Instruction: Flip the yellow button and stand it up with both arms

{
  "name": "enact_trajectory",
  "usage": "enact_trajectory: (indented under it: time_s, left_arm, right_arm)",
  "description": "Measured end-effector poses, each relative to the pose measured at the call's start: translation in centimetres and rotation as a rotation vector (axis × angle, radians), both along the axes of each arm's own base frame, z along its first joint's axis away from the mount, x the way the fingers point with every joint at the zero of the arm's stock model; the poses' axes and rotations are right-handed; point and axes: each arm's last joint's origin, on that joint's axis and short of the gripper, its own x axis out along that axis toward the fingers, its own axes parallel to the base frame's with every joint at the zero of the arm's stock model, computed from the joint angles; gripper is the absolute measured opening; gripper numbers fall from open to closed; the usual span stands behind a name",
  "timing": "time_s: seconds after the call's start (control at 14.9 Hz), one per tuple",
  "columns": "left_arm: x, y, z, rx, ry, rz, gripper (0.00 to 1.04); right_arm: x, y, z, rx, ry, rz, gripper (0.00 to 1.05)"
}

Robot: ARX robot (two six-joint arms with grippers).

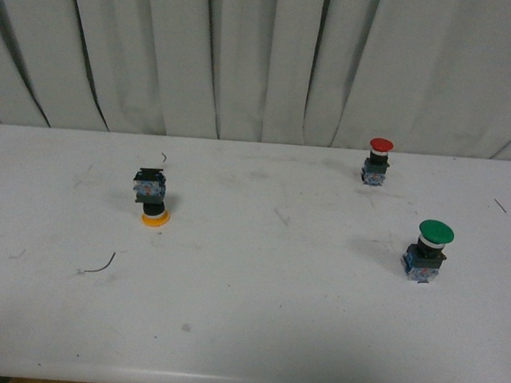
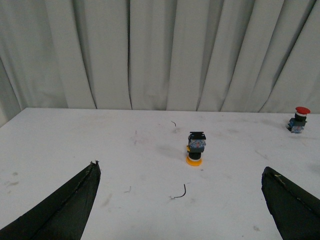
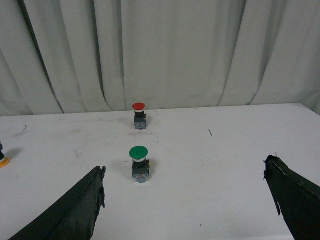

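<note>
The yellow button [image 1: 152,198] is seen resting cap-down, not yet flipped; the left gripper [image 2: 181,169] and right gripper [image 3: 186,165] are held spread, empty.

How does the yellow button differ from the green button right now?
Pose: the yellow button is inverted, cap down on the table, block base up; the green button stands upright, cap on top.
Cap: the yellow button's is yellow-orange; the green button's is green and looks wider.
Place: front view shows the yellow button left, the green button right and nearer.
Shared: dark block bases with blue parts.
</note>
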Motion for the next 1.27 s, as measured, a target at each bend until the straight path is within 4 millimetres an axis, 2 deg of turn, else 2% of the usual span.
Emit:
enact_trajectory:
  time_s: [1.27]
  left_arm:
    - [0.00,0.00,0.00,0.000,0.000,0.000,0.98]
  right_arm:
    - [0.00,0.00,0.00,0.000,0.000,0.000,0.98]
